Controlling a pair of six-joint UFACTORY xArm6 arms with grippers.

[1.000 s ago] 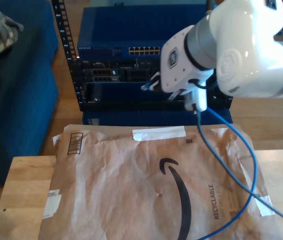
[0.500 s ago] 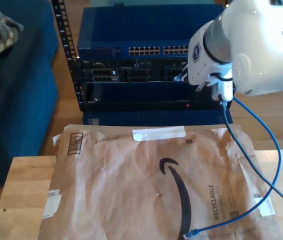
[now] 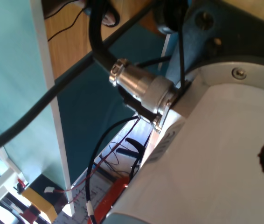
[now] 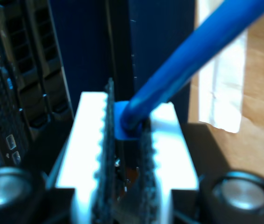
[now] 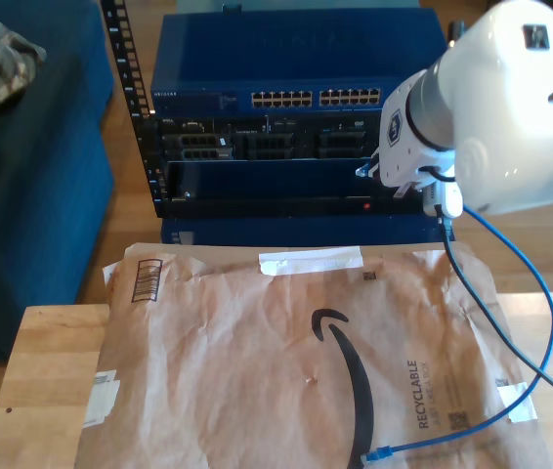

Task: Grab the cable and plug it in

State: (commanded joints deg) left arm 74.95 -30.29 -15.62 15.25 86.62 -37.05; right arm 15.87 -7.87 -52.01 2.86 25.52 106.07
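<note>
Cable (image 4: 188, 60) smooth round blue, pinched between ridged white pads (image 4: 87, 135)

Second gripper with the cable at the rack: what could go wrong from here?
My second gripper pinches the cable at its plug, which sits off-centre in the serrated fingers; it may twist and miss a port on the rack. The loose end on the paper mailer may drag.

Paper mailer (image 5: 296, 362) on table (image 5: 37, 381), server rack (image 5: 267, 127) behind it, cable (image 5: 511, 322) trailing across mailer
</note>
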